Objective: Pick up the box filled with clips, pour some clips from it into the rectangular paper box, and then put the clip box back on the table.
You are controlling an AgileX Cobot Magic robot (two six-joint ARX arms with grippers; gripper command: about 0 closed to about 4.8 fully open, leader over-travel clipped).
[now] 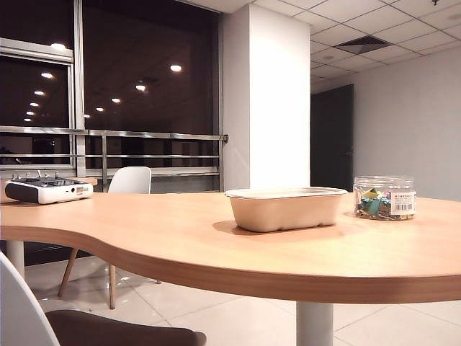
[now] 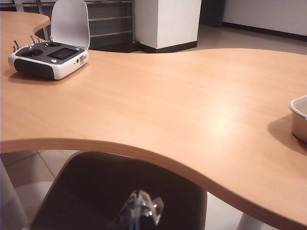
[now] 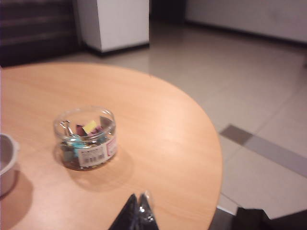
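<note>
- On the counter (image 1: 216, 245), exterior view: clip jar (image 1: 385, 197) stands upright near the right end, lid off, just beside the paper tray (image 1: 287, 208) but not touching it.
- Clips (image 1: 372, 203) sit inside the jar, blue, yellow and green visible through the clear wall; white barcode label faces the camera.
- Tray is upright, mid-counter; its inside can't be seen from this angle.
- Controller (image 1: 45, 190) sits at the far left end, well apart from tray and jar.
- White chair (image 1: 130, 180) behind the counter; no arm shows in the exterior view.
- Right gripper (image 3: 137, 213): jaws closed tip to tip, holding nothing, hanging above the counter near its edge, short of the jar (image 3: 87, 138).
- Left gripper (image 2: 140, 211): off the counter edge, above a dark chair seat (image 2: 96, 191); jaws look pressed together, empty. Controller (image 2: 48, 58) far across, tray corner (image 2: 300, 117) at the frame side.
</note>
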